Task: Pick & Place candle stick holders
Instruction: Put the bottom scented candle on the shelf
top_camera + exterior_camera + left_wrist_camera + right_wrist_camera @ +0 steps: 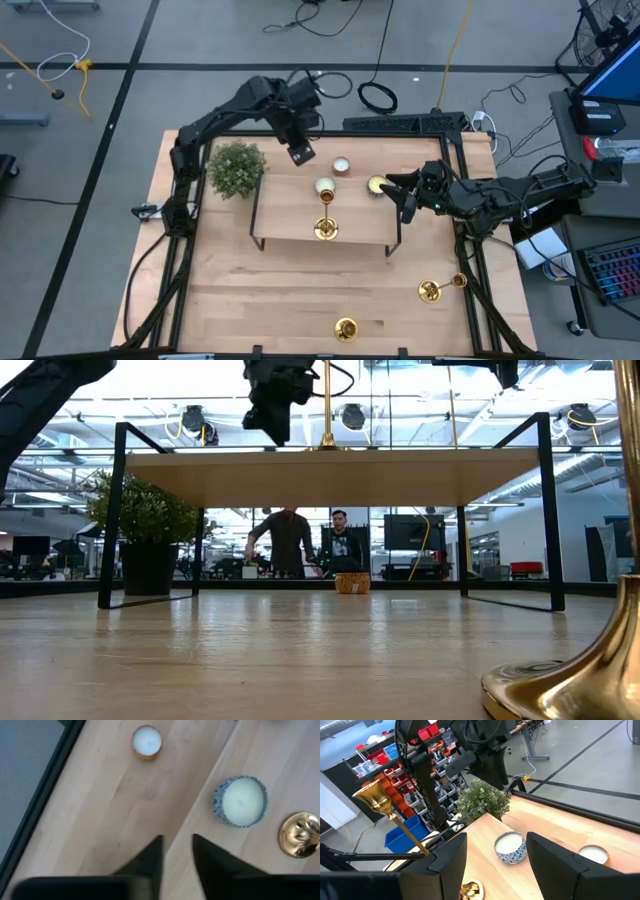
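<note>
One candle stick holder [326,228] is standing on the shelf [290,232], left gripper [302,152] hovering narrowed and empty, right gripper [395,192] waiting half-open, empty, two holders [345,328] on the table [250,300] awaiting pickup.

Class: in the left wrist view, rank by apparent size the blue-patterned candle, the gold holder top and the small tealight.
1. Blue-patterned candle, largest.
2. Gold holder top, partly cut off, and small tealight: look alike; unsure.

On the shelf [290,215], one holder [326,226] stands mid-front, with a candle [324,187] just behind it; the shelf's left half is bare. Left of the shelf stands the plant [236,168]. Two holders [345,328] [432,291] occupy the table [250,290] in front; under the shelf is open.
</note>
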Controlling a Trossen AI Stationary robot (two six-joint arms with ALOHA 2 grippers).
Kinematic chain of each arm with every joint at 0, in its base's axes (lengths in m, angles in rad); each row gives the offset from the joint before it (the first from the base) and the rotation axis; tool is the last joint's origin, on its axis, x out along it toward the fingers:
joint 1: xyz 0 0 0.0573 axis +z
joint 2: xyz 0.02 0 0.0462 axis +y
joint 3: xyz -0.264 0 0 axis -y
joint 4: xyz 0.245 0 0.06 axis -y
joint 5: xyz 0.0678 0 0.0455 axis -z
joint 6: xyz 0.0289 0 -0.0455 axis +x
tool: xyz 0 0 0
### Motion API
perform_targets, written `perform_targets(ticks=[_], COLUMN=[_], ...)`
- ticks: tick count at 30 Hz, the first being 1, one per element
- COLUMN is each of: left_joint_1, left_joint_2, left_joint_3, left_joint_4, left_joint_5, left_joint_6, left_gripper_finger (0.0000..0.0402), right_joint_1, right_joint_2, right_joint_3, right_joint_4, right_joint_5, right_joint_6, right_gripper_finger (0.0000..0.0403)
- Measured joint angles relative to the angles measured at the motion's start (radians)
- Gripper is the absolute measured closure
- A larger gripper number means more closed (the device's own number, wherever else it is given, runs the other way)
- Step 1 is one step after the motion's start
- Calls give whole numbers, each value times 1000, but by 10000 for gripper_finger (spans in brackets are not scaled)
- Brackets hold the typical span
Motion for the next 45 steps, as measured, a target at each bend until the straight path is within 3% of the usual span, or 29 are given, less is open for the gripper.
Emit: perform_targets(ticks=[2,4,9,18,29,40,45], left_joint_1=[-5,-10,-35,-77,-114,-118,-109], left_joint_2=[0,2,7,-69,-290,-286,-287], left_joint_3=[-7,-8,-67,-311,-621,-673,-674], left_joint_4=[8,7,7,13,284,446,445], left_joint_5=[29,57,59,33,85,97,101], left_joint_6=[1,3,-20,-49,-158,-158,-154], left_gripper_finger=[365,390,398,399,400,401,401], right_joint_1=[0,0,0,0,0,0,0], right_joint_2=[0,0,0,0,0,0,0], right_joint_3=[0,0,0,0,0,0,0], right_joint_4=[0,0,0,0,0,0,0], right_joint_5=[0,0,-3,-3,-2,-1,-1], right_joint_6=[6,9,16,16,7,-5,5], right_gripper_finger=[203,203,203,203,203,203,203])
